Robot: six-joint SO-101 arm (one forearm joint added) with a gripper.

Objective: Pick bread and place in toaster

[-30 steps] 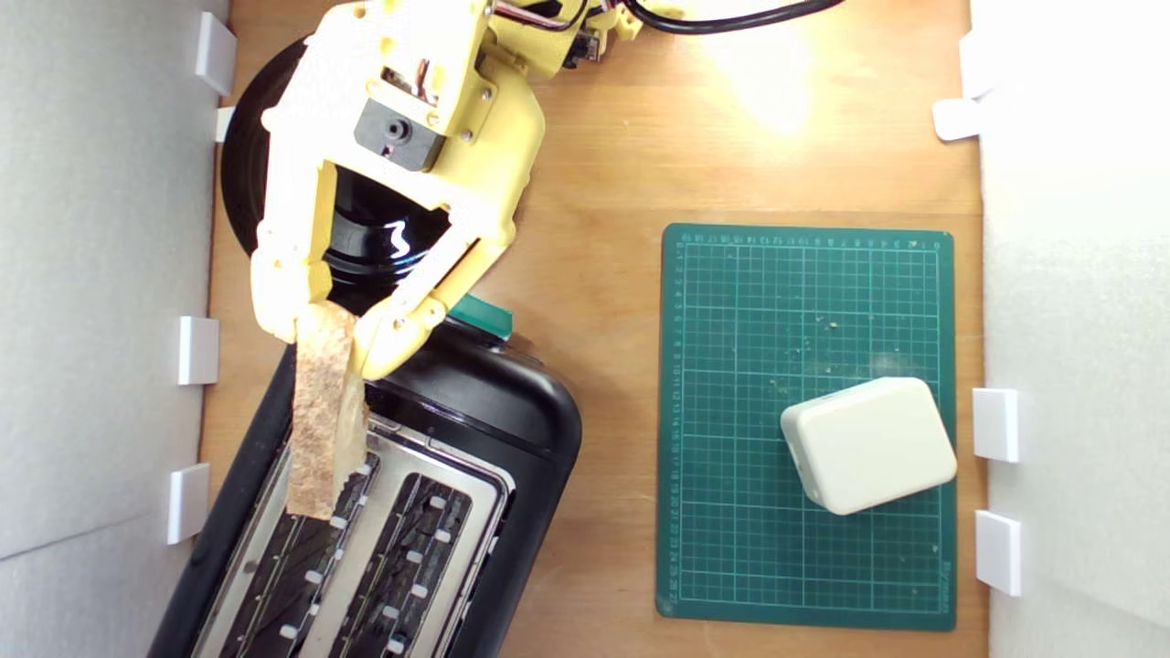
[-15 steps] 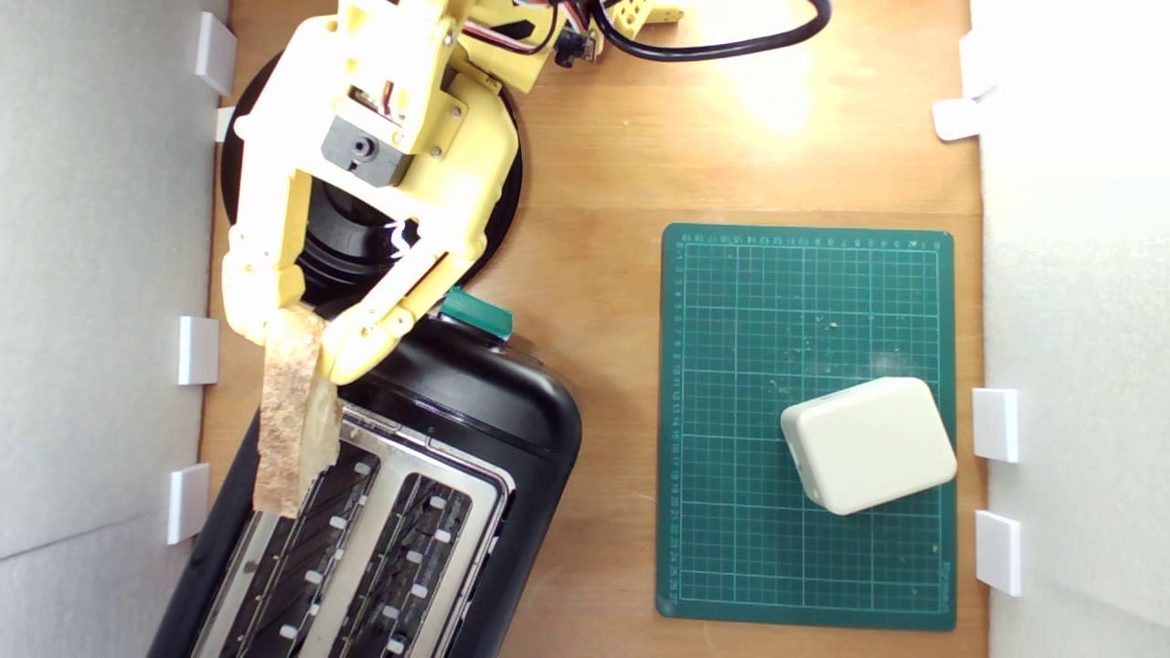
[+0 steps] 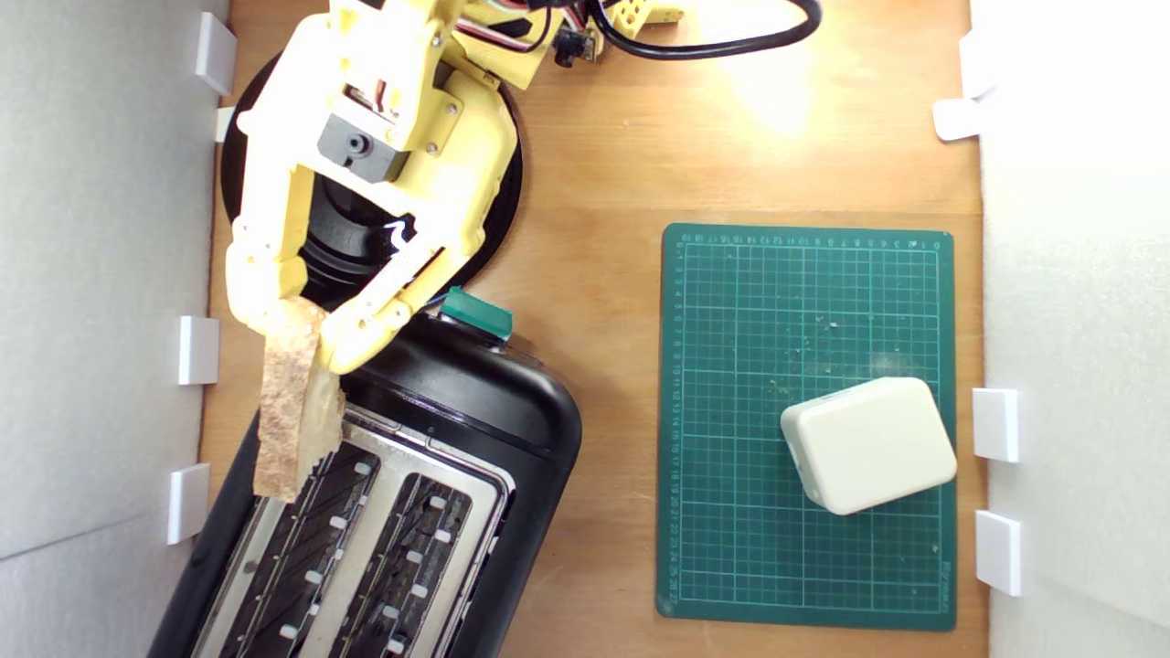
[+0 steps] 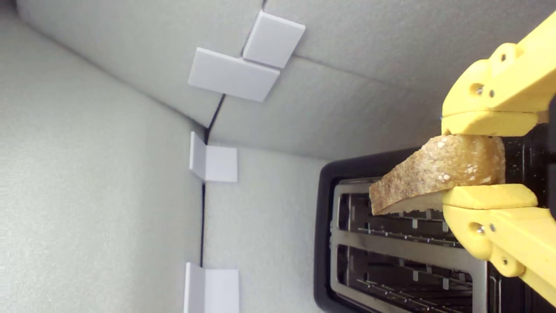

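Large black two-slot toaster (image 3: 439, 475) with silver metal top plate stands at the exterior view's lower left on the wooden table (image 3: 594, 164); both slots empty. Green gridded cutting mat (image 3: 731, 567) lies at that view's right, carrying a cream rounded plastic box (image 3: 868, 445). Yellow gripper (image 3: 292, 329) is clamped on one end of the brown-crusted slice of bread (image 3: 291, 411). Slice is held edge-on above the toaster's outer edge, beside the nearer slot, not inserted. Teal-green lever knob (image 3: 477, 313) sits just beside the gripper.

green cutting mat (image 3: 804, 585), tiny ruler numbers (illegible), no other text
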